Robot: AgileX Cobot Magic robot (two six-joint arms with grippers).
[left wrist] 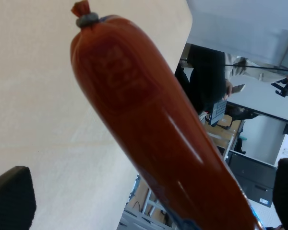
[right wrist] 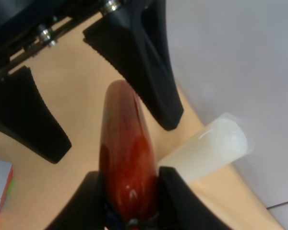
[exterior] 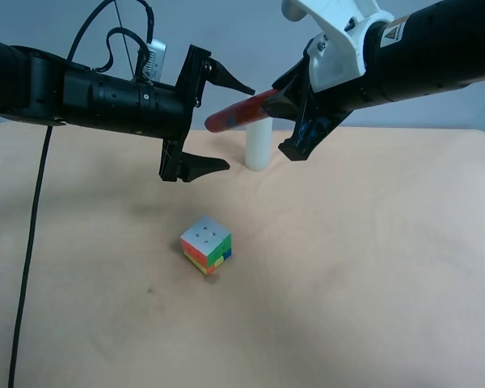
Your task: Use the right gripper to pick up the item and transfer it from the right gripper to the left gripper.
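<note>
The item [exterior: 234, 115], a slim red-orange sausage tube, is held in the air above the table. My right gripper [exterior: 283, 109], on the white-housed arm at the exterior high view's right, is shut on one end of it. The right wrist view shows its pads [right wrist: 86, 199] clamping the item [right wrist: 127, 153]. My left gripper [exterior: 238, 127], on the all-black arm, is open. The item's free end lies between the left gripper's spread fingers [right wrist: 144, 62] without touching them. In the left wrist view the item [left wrist: 149, 124] fills the frame between the left gripper's fingertips [left wrist: 9, 196].
A white cylinder [exterior: 257, 145] stands upright on the tan table [exterior: 372, 267] just behind and below the grippers. It also shows in the right wrist view [right wrist: 211, 148]. A multicoloured puzzle cube [exterior: 206, 244] sits on the table below the left gripper.
</note>
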